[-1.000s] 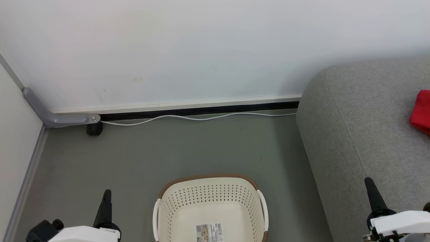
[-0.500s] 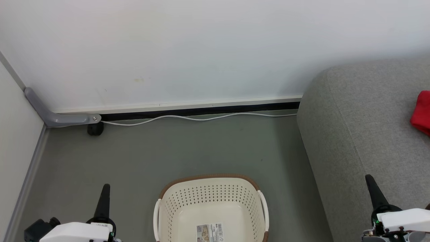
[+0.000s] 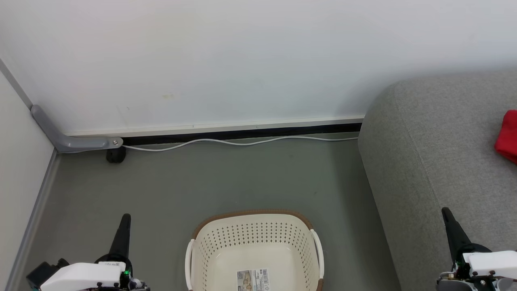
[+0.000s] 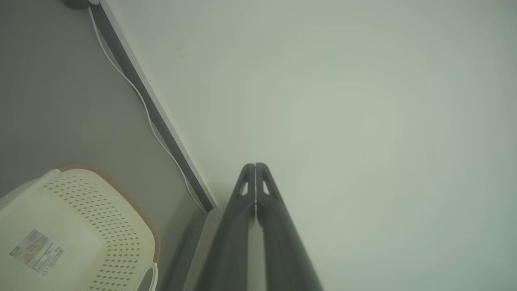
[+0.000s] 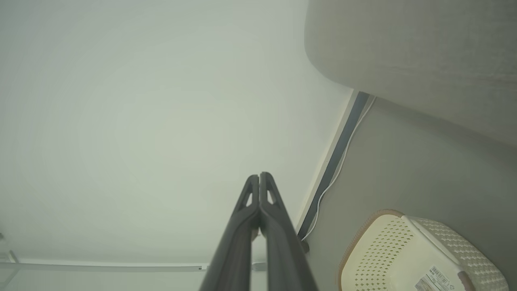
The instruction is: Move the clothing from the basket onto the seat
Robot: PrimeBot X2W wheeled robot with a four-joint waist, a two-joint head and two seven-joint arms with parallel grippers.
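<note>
Cream basket (image 3: 253, 234) with a brown rim and white side handles, standing on the grey floor (image 3: 202, 182), low in the middle of the head view, between the two grippers. Inside, on the pale bottom, one printed label (image 3: 252, 279) with a barcode. Red clothing (image 3: 508, 135) lying on the grey seat (image 3: 424, 161) at the right edge of the head view, partly cut by the frame, well apart from the basket. Seat near the basket on the right side, its rounded end close to the white wall (image 3: 242, 60). At lower left, the left gripper (image 3: 125, 221) over the floor, both fingers pressed together up to the tips in the left wrist view, holding nothing. At lower right, the right gripper (image 3: 448, 216) seen against the grey upholstery, fingers likewise closed upon each other, with nothing between them. Thin white cable (image 3: 242, 142) along the foot of the wall, from beside a black caster (image 3: 116, 155) under a grey bracket (image 3: 60, 137) up to the seat.
</note>
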